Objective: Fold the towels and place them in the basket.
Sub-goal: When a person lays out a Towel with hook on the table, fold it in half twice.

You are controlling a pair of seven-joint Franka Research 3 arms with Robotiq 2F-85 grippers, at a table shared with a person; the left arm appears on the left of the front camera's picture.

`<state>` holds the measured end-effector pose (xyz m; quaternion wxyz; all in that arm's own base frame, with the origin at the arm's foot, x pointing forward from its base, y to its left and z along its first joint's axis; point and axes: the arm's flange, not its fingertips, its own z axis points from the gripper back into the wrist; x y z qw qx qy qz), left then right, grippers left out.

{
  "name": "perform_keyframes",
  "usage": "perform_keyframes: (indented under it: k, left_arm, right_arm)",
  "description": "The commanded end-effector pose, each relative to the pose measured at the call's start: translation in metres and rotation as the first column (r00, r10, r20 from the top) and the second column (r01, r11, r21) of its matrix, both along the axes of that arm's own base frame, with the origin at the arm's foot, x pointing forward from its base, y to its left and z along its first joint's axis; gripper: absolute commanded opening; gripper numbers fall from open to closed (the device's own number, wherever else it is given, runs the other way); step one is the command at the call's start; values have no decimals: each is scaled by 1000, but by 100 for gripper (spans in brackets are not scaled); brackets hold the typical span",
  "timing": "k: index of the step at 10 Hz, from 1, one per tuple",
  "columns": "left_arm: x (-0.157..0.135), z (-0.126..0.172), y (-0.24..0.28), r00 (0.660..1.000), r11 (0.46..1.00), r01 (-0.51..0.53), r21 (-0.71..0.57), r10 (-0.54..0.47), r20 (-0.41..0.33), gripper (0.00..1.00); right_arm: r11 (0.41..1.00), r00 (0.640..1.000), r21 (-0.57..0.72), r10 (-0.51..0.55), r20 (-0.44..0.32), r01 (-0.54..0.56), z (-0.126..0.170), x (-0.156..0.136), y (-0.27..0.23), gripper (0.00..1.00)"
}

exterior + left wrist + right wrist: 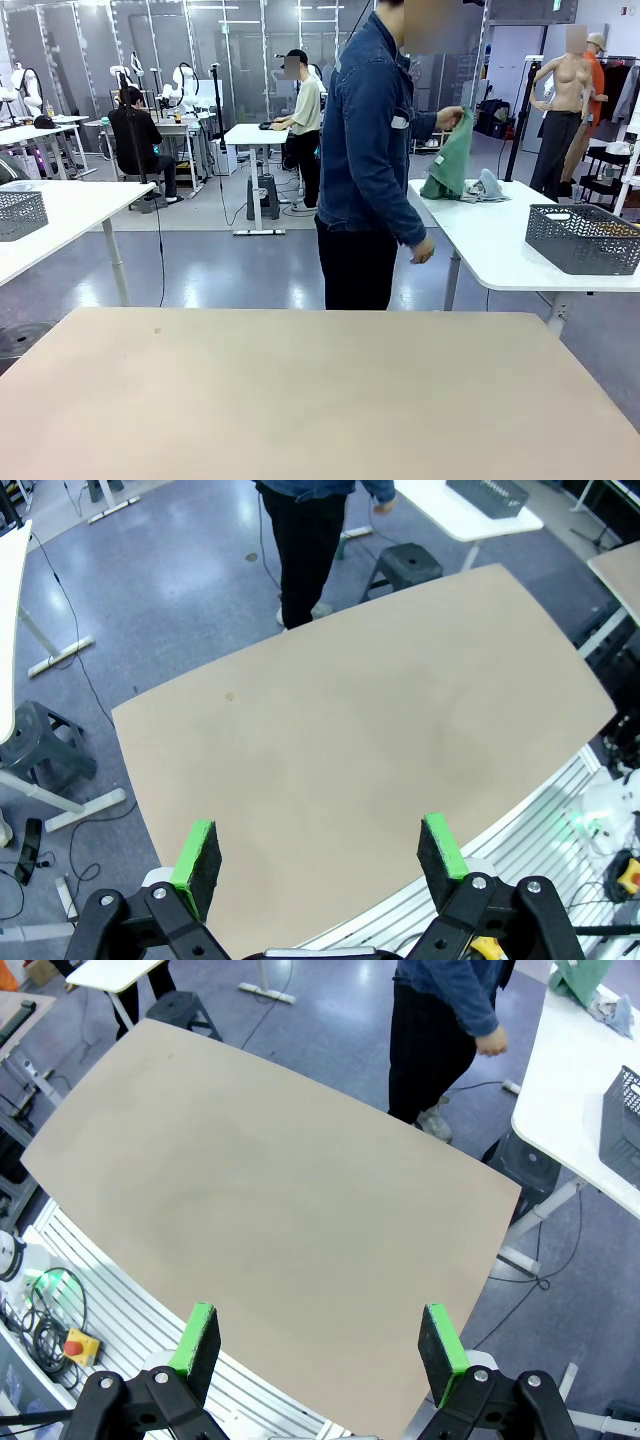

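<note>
A person in a denim jacket stands at the far side of my beige table (300,400), turned toward a white side table (490,245). One hand (449,117) lifts a green towel (452,160) (583,982) off that table. A grey-blue towel (487,187) (611,1010) lies crumpled beside it. The dark mesh basket (583,238) (487,492) (622,1110) stands on the same white table, nearer me. My left gripper (318,858) hangs open high above the beige table with nothing in it. My right gripper (318,1345) is likewise open and holds nothing.
A second mesh basket (20,213) sits on another white table at the left. Dark stools (405,565) (530,1160) stand on the floor beside the beige table's far corners. A slatted rack with cables and a red button (75,1345) runs along the near edge.
</note>
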<state>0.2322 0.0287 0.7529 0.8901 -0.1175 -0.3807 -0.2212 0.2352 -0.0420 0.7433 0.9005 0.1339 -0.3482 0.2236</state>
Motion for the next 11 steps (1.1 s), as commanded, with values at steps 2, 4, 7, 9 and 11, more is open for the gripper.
perform_keyframes:
  k: [2,4,7,9,11]
  left_arm:
    - [1,0,-1,1000,1000,5,-1,-5,-1,100]
    - [1,0,-1,1000,1000,5,-1,-5,-1,100]
    - [1,0,-1,1000,1000,5,-1,-5,-1,100]
    - [1,0,-1,1000,1000,5,-1,-5,-1,100]
    - [1,0,-1,1000,1000,5,-1,-5,-1,100]
  right_arm:
    - [1000,1000,2,3,3,-3,0,-1,0,100]
    - [1000,1000,2,3,3,-3,0,-1,0,100]
    - [1000,1000,2,3,3,-3,0,-1,0,100]
    - [1000,1000,2,3,3,-3,0,-1,0,100]
    - [1000,1000,2,3,3,-3,0,-1,0,100]
